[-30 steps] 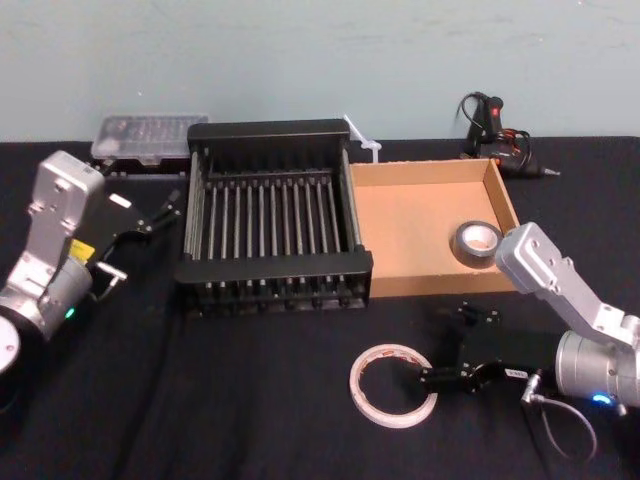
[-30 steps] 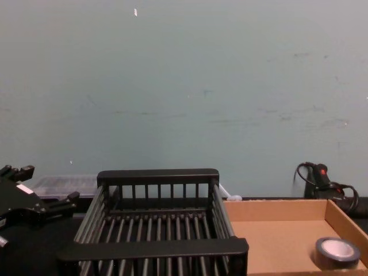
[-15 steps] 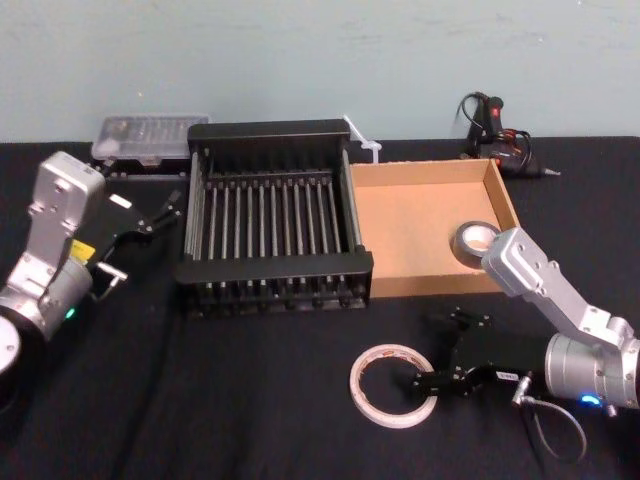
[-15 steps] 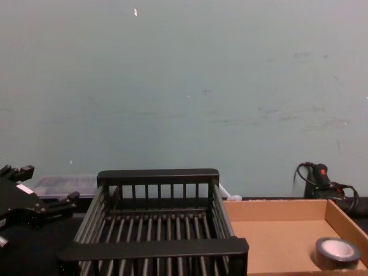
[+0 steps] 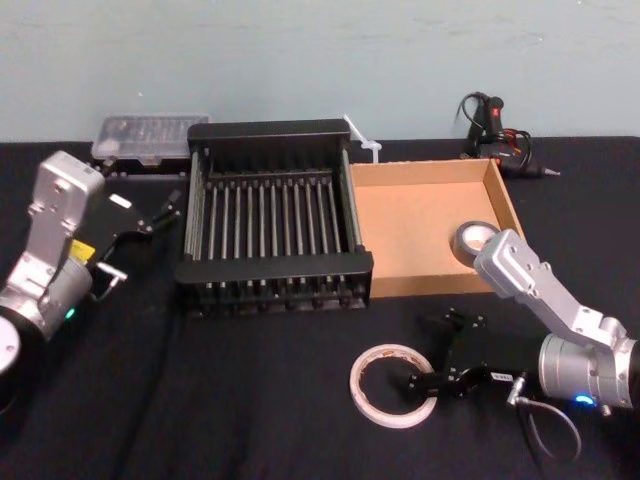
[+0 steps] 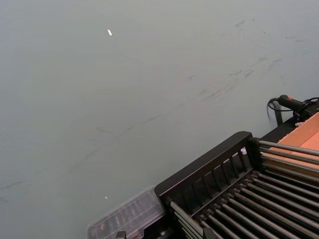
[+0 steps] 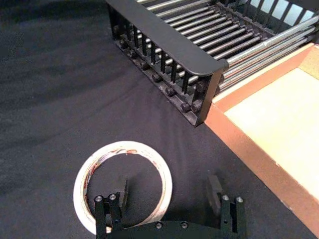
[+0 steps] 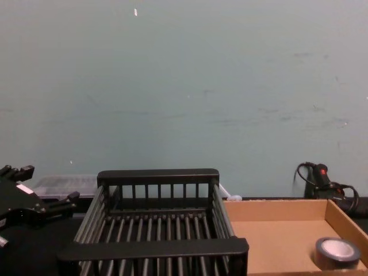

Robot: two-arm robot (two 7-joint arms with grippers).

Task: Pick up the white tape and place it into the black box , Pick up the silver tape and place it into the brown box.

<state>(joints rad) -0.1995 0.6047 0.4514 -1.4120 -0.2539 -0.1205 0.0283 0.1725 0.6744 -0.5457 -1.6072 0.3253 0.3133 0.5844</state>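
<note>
Spread wide, the right gripper [image 5: 432,352] sits low over the black cloth table [image 5: 230,400] at the near right. It is turned so one finger reaches the white tape [image 5: 356,386], which lies flat in front of the black crate [image 5: 270,267]. The silver tape [image 5: 474,240] already lies in the brown cardboard tray [image 5: 420,220], against its right wall, so I judge only the white ring is left to move. The left gripper [image 5: 155,212] is parked off the crate's left side; its fingers stand wide open. A clear plastic case [image 5: 150,135] and a corded hand tool [image 5: 490,125] lie at the back of the table, by the wall.

From the left wrist, the crate's [image 6: 199,172] far rim, the clear case [image 6: 124,216] and the tool [image 6: 294,103] stand against a plain, pale green wall [image 6: 149,74].

From the right wrist, the gripper [image 7: 168,191] straddles the tape's [image 7: 124,147] wall: one finger stands inside the ring, the other outside it on the tray side. A good grasp probably needs the fingers right down on the cloth, then a gentle squeeze, since such a thin ring may buckle. The lift must clear the crate's [image 7: 164,37] thick front rim. The tray's [image 7: 269,114] corner is close by.

From the chest, the crate [image 8: 155,248] and the tray [image 8: 276,241] stand side by side, with the silver tape [image 8: 337,252] in the tray. The left gripper [image 8: 34,201] hangs at the left edge, and the wall [image 8: 184,86] rises bare behind.
</note>
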